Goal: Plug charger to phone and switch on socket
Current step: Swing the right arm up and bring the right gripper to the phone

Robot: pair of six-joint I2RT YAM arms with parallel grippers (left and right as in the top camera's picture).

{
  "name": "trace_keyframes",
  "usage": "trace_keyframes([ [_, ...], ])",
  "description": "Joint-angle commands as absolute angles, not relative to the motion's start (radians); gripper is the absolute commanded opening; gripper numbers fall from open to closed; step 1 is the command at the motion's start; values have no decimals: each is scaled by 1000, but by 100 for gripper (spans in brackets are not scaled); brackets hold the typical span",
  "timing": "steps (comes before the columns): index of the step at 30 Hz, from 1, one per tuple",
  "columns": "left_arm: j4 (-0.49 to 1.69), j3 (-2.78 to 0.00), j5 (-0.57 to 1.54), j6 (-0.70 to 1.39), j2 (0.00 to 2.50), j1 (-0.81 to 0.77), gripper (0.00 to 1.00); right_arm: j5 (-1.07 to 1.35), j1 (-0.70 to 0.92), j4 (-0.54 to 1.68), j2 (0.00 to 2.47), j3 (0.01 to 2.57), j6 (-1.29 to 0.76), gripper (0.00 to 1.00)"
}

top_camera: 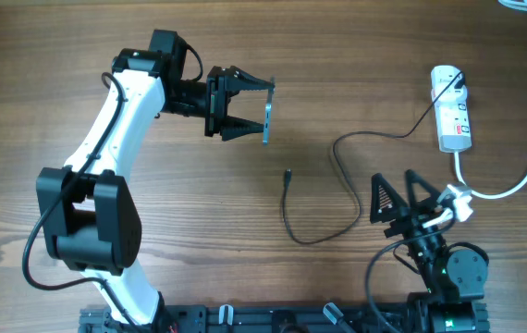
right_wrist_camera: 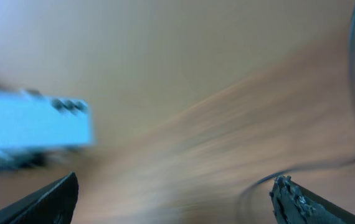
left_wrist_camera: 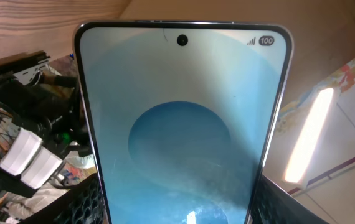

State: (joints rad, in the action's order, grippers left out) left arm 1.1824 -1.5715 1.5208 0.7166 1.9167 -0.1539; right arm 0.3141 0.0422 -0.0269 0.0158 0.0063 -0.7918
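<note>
My left gripper (top_camera: 262, 111) is shut on the phone (top_camera: 267, 116) and holds it on edge above the table at upper centre. In the left wrist view the turquoise screen of the phone (left_wrist_camera: 184, 124) fills the frame, with a black finger (left_wrist_camera: 84, 202) against each long side. The charger's thin black cable (top_camera: 357, 203) curls from its plug in the socket (top_camera: 451, 116) to its connector tip (top_camera: 287, 174), which lies on the wood. My right gripper (top_camera: 394, 180) stands open and empty, right of the cable. The blurred right wrist view shows the phone (right_wrist_camera: 34, 121) at left and the cable (right_wrist_camera: 352, 37) at right.
A thick white lead (top_camera: 513, 190) runs from the socket down, then right and up to the top right corner. The left arm (top_camera: 106, 139) reaches in from the lower left. The right arm's base (top_camera: 453, 273) sits at the front edge.
</note>
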Motion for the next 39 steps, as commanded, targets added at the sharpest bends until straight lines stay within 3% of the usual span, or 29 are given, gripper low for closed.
trace_keyframes([
  [1,1183,-1571,1577,719,1883,-145,61,379,38,-153,18,6,-1453,100],
  [6,1183,-1571,1577,719,1883,-145,61,290,38,-712,18,40,-1401,100],
  [9,1183,-1571,1577,719,1883,-145,61,245,38,-691,23,186,-1335,100],
  [14,1183,-1571,1577,715,1883,-145,61,368,38,-291,127,590,-871,100],
  [20,1183,-1571,1577,715,1883,-145,60,356,38,583,439,1155,-352,100],
  [23,1183,-1571,1577,716,1883,-145,60,381,38,802,570,1272,-410,100],
  [27,1183,-1571,1577,716,1883,-145,60,557,38,952,677,1283,-791,100],
  [39,1183,-1571,1577,715,1883,-145,60,778,38,1233,1021,1281,-836,100],
])
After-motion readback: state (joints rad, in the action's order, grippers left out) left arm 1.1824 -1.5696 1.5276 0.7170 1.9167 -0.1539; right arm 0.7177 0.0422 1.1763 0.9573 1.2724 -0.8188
